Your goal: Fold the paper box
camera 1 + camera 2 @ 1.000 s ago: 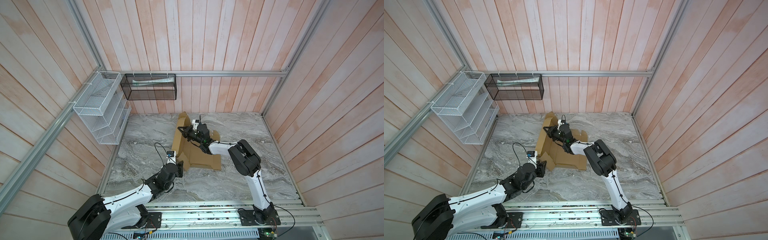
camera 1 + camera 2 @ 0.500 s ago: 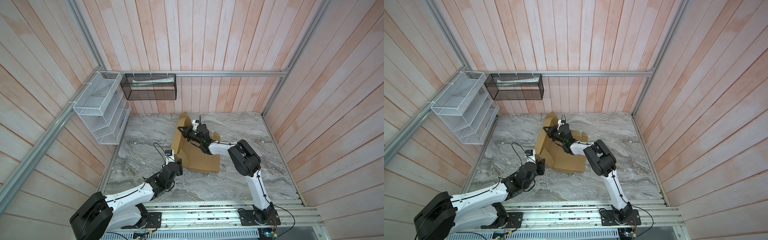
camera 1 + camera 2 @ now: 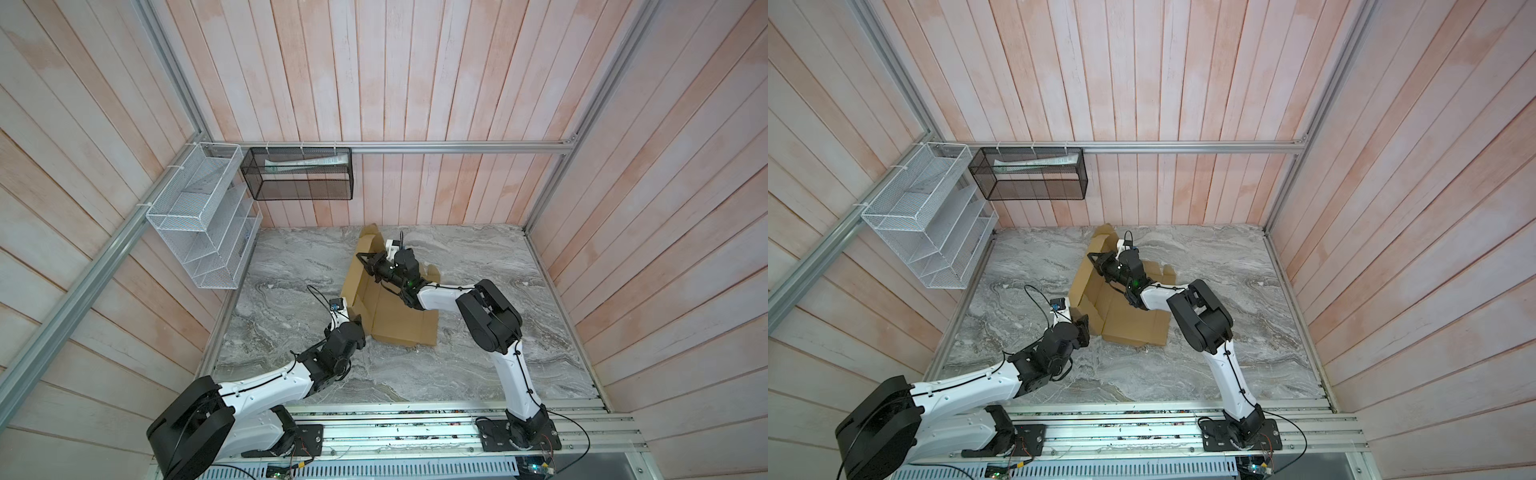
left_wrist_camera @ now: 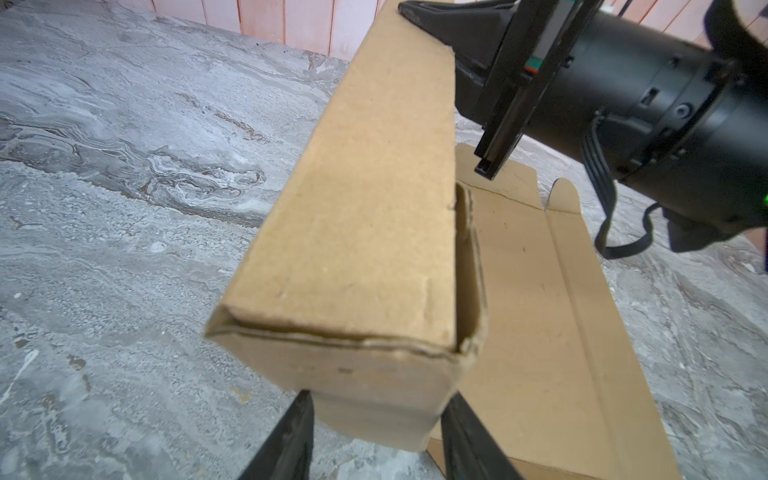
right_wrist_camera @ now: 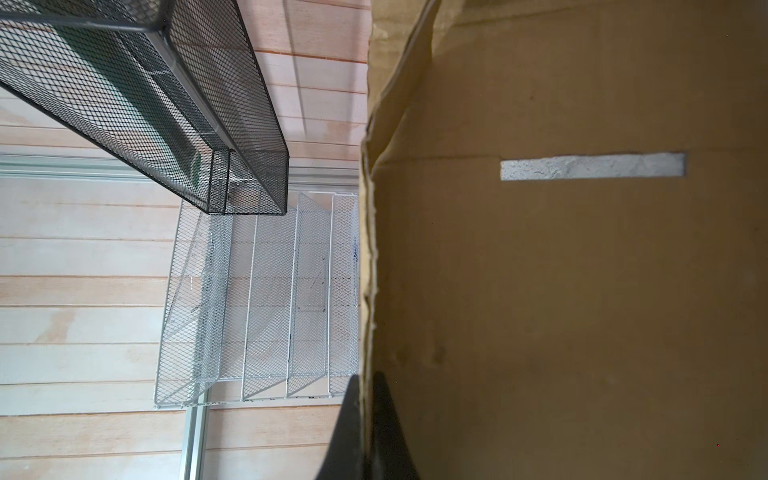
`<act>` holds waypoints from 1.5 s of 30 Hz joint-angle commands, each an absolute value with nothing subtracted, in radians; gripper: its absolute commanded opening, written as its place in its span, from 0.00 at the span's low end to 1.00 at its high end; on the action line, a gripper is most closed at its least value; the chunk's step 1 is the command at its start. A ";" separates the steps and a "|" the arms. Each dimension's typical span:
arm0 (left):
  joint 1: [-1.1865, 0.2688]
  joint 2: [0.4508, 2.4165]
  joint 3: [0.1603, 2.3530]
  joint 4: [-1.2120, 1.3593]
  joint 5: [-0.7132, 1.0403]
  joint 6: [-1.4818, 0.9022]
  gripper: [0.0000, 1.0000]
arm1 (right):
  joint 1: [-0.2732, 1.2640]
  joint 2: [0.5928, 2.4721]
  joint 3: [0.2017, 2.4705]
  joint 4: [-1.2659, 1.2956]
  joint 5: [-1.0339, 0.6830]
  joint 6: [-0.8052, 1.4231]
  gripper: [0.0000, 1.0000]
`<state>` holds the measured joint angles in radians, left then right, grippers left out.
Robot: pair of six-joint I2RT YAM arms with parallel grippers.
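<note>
Since the box is held only along its raised left wall, most of the risk is judged to lie there: if either hold is let go too soon, the wall may drop flat again. If its two ends are pulled unevenly, the fold may be twisted or the cardboard creased off its score line. A tug could also drag the whole sheet across the table, since the base lies loose on it and the far flaps are not yet tucked. The near end of the wall is set between the fingers of the left gripper, which are half spread and closed against both of its faces, as far as can be seen. The top edge at the far end is pinched between the nearly touching fingers of the right gripper. The box is placed mid-table, toward the rear, its base lying open between the arms
</note>
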<state>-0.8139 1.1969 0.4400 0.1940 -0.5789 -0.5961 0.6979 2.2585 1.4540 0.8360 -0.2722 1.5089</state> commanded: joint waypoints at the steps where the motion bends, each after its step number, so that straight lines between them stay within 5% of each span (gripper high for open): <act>1: -0.810 1.213 0.481 0.200 -0.626 -0.604 0.51 | 0.723 2.226 1.410 0.849 -0.343 1.528 0.00; 45: -0.798 1.321 0.492 0.362 -0.782 -0.458 0.52 | 0.675 2.072 1.076 1.083 -0.378 1.525 0.00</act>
<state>-0.8040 1.3071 0.4713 0.2970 -0.7437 -0.4816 0.6632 2.0869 1.0954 1.0798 -0.3145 1.5265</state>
